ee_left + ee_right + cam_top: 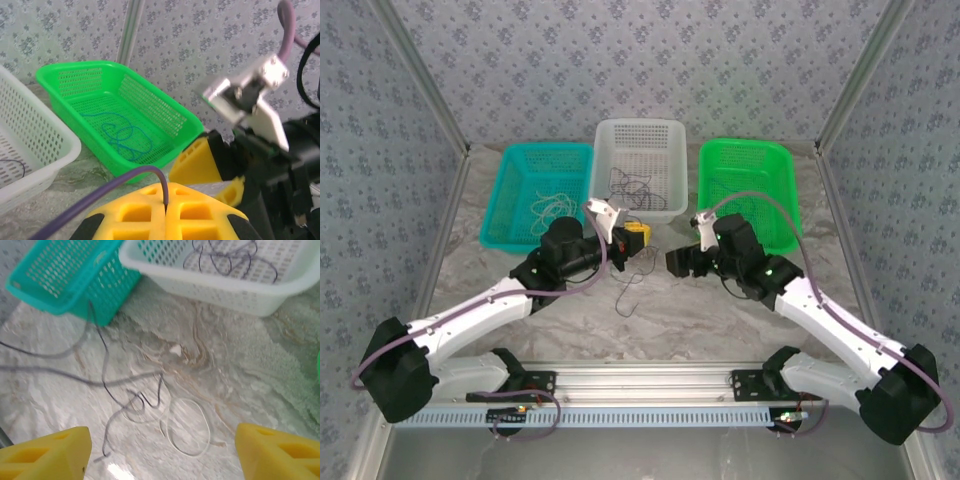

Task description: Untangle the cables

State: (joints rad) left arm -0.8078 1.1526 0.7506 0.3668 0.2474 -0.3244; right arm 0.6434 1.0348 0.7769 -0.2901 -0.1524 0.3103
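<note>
The left pincer (166,194) is clenched, its yellow fingers pressed together on a thin dark purple cable (100,192) that leaves the seam between them and runs off to the near left of the left wrist view. From above, this left pincer (632,237) hangs just near of the white perforated plastic basket (640,128), and a dark strand drops from it to the marbled grey worktop (720,310). The right pincer (675,263) sits just to its right, released, its yellow fingers spread wide with nothing between them (162,445). Under it a small tangle of dark and whitish cables (145,405) lies on the worktop, between the two pincers and near of the baskets. Dark looped cables (632,185) lie in the white basket, a whitish cable (550,208) in the teal plastic basket (510,200) to the left, and a thin blue cable (122,137) in the green plastic basket (150,95) to the right.
</note>
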